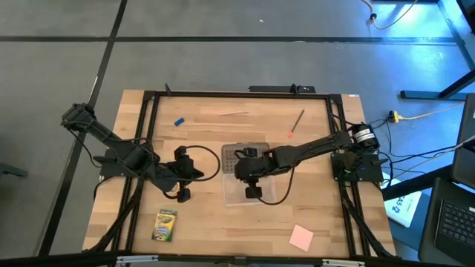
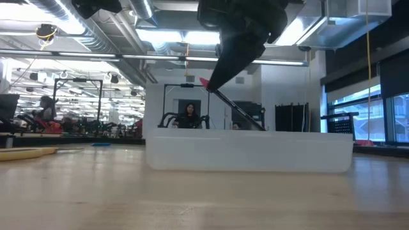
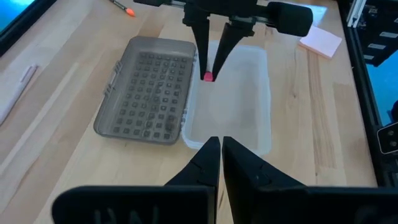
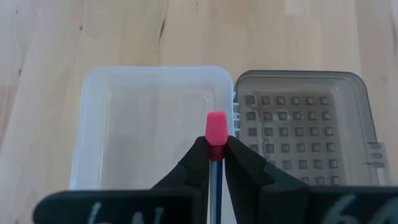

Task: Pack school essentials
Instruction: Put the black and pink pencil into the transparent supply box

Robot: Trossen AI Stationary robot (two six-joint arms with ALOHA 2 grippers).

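Observation:
My right gripper hovers over the clear plastic case and is shut on a thin pencil with a pink eraser cap. The case's grey perforated lid lies open on the far side of the case. My left gripper is shut on nothing, just left of the case. Flat on the table lie the green-and-yellow crayon box, pink sticky-note pad, blue eraser, pale stick and a second pencil. The scissors show in part. My right gripper pinches the pencil just behind its pink eraser cap, between the two fingertips. The cap sticks out past the tips. The fingers slant down from above. The shaft slants down behind them, lifted clear above the case.
A black frame borders the wooden table. Bare wood shows near the case, between the crayon box and the sticky pad. Cables and equipment lie off the table's right edge. A person sits in the room beyond.

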